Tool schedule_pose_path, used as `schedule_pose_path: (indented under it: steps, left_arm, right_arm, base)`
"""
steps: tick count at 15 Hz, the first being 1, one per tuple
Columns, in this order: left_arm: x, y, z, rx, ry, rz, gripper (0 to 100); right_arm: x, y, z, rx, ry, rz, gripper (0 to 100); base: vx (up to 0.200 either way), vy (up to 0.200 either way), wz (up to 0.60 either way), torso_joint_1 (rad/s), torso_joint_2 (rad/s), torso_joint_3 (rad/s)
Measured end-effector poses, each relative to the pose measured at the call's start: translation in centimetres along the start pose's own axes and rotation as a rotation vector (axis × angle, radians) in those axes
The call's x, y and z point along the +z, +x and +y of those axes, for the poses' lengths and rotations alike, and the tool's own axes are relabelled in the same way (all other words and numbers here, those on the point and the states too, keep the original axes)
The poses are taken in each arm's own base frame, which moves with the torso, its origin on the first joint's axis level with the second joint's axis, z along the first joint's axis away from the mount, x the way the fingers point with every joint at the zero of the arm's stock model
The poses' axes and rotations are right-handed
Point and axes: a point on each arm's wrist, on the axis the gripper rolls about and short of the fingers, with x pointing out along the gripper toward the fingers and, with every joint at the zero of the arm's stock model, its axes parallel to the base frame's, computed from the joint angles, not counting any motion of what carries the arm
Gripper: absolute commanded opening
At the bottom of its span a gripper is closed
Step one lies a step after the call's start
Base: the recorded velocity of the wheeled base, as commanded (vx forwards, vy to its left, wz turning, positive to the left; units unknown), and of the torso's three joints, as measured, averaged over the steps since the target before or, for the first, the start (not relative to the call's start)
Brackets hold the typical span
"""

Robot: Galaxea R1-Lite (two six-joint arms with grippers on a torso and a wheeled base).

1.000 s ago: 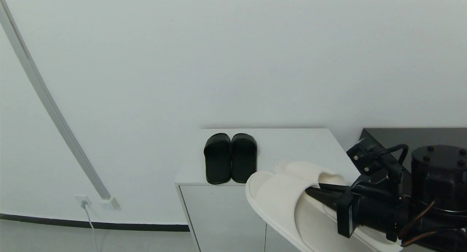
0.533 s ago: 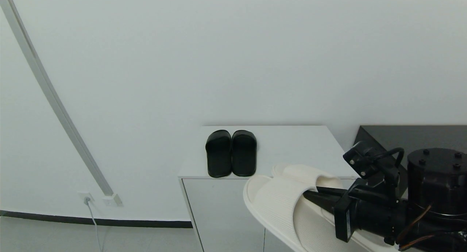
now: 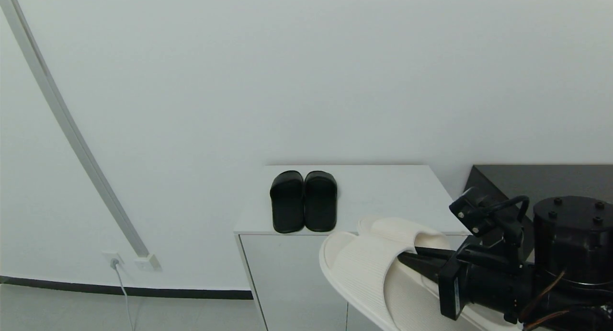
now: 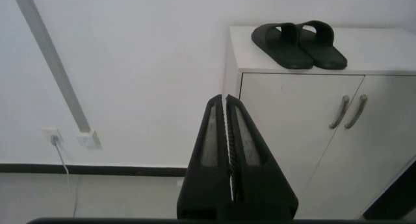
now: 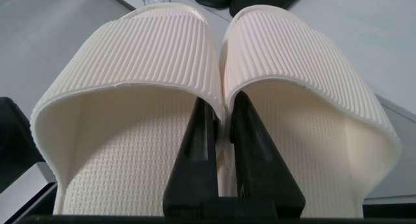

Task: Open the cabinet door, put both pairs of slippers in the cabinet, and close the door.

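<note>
The white slippers have ribbed straps and textured insoles and sit side by side. The right hand pinches their two adjoining inner walls, near the front right of the cabinet. The black slippers stand paired on the cabinet top, toward its left. Both doors are shut. The left hand is empty, with its fingers pressed together.

Two black rubber slides sat side by side on the white cabinet, its doors shut. Two ribbed cream slippers were clamped together by the right gripper before the cabinet.
</note>
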Motion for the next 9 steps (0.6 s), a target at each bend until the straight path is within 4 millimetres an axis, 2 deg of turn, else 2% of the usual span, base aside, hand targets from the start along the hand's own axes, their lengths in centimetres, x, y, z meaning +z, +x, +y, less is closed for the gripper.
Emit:
schedule_pose_path:
  steps: [8,9]
  left_arm:
    - [0.02,-0.01,-0.02,-0.008,0.003,0.001,0]
    - [0.03,-0.02,-0.02,-0.009,0.003,0.001,100]
  right_arm:
    - [-0.35,-0.05,0.03,0.004,-0.026,0.011,0]
    - [-0.36,-0.05,0.03,0.003,-0.026,0.011,0]
  base:
    - [0.000,0.000,0.00,-0.147,0.34,0.182]
    - [0.000,0.000,0.00,-0.159,0.37,0.198]
